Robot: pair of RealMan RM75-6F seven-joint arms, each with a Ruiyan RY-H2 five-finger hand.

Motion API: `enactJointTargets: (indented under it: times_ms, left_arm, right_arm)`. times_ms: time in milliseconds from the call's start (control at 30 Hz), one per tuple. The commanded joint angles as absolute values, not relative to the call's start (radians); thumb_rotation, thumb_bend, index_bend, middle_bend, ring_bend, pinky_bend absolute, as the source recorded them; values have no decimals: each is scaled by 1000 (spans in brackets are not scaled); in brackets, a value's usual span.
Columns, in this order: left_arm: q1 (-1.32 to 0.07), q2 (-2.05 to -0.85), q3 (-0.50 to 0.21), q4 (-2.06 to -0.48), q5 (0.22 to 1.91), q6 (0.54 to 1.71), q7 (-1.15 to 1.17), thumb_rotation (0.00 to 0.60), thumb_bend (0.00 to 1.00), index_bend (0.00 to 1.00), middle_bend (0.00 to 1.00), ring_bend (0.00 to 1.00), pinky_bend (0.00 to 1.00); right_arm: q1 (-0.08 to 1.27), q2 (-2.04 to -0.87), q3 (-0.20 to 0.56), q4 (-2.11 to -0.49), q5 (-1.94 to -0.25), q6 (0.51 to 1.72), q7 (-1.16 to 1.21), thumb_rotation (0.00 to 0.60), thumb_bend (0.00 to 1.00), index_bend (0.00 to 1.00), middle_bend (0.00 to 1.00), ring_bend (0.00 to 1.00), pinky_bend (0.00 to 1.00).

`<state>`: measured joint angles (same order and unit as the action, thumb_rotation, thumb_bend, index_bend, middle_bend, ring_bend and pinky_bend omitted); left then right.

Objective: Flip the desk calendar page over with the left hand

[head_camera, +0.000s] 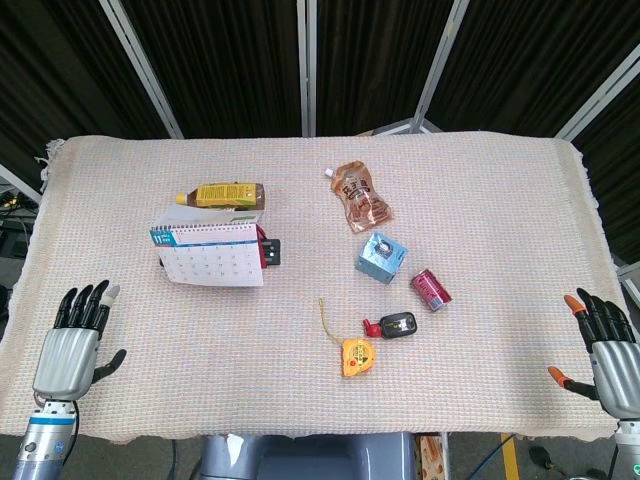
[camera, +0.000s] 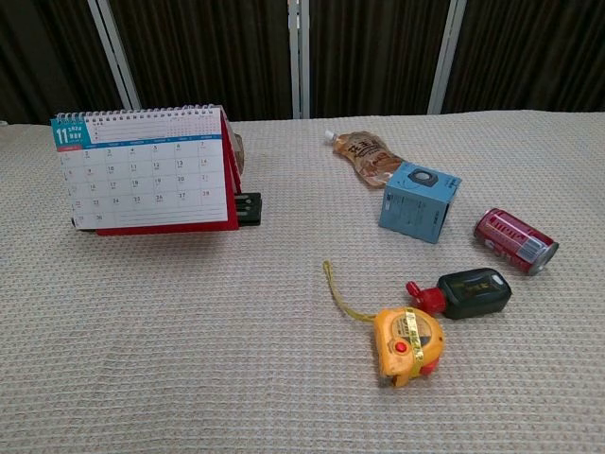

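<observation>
The desk calendar [head_camera: 210, 254] [camera: 144, 170] stands on the left half of the table, its white November page with a teal header facing me on a red stand. My left hand [head_camera: 78, 342] hovers at the table's near left corner, well short of the calendar, fingers spread and holding nothing. At the near right corner my right hand [head_camera: 606, 348] is likewise spread and empty. Neither hand shows in the chest view.
A yellow bottle [head_camera: 222, 194] lies behind the calendar and a small black object [camera: 249, 208] sits at its right. To the right are a brown pouch [head_camera: 361, 196], blue box [head_camera: 381, 258], red can [head_camera: 431, 289], black bottle [head_camera: 395, 325] and yellow tape measure [head_camera: 356, 355].
</observation>
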<state>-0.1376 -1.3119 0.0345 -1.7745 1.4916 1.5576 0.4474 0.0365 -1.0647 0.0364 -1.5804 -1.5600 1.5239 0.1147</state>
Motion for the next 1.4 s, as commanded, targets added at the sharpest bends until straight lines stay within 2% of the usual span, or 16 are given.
enactJointTargets:
  times_ms: [33,267,333,367,433,500,567,667,733,967,1400]
  left_arm:
    - [-136,-1313,31,-1774,1490,1552,448,600,230,0,0,0,0]
    - [-135,-1315,13,-1773,1467,1529,438,600,228,0,0,0,0]
    - [-138,-1317,-4,-1782,1434,1515,437,600,244,0,0,0,1]
    - [-140,-1319,-15,-1785,1416,1509,435,600,287,0,15,23,36]
    - [-151,-1330,-44,-1789,1366,1482,409,600,443,0,212,209,205]
    - [-163,-1332,-61,-1799,1309,1431,368,600,688,0,578,536,454]
    - [-176,-1327,-74,-1807,1265,1388,341,600,838,0,699,655,533]
    - [-204,-1322,-102,-1808,1174,1314,321,600,941,0,723,692,559]
    - [-226,-1327,-123,-1801,1109,1268,323,600,963,0,727,696,564]
    - [-312,-1318,-179,-1796,913,1110,325,600,973,0,730,701,570]
    - [-420,-1370,-199,-1753,734,1044,373,600,973,0,730,701,570]
  right_arm:
    - [37,-1064,36,-1582,-1561,1524,115,600,64,21,0,0,0]
    - [34,-1060,37,-1589,-1566,1534,116,600,64,21,0,0,0]
    - [33,-1059,38,-1590,-1566,1536,116,600,64,21,0,0,0]
    - [33,-1058,38,-1591,-1563,1535,116,600,63,21,0,0,0]
    - [34,-1057,40,-1592,-1557,1530,120,600,63,21,0,0,0]
    - [34,-1056,40,-1592,-1557,1530,120,600,64,21,0,0,0]
    - [34,-1056,40,-1592,-1558,1531,120,600,64,21,0,0,0]
    - [33,-1055,39,-1591,-1559,1531,122,600,64,21,0,0,0]
    - [33,-1053,39,-1591,-1559,1532,126,600,64,20,0,0,0]
    - [33,-1052,37,-1591,-1562,1532,128,600,65,21,0,0,0]
    - [33,-1049,42,-1588,-1556,1531,140,600,64,21,0,0,0]
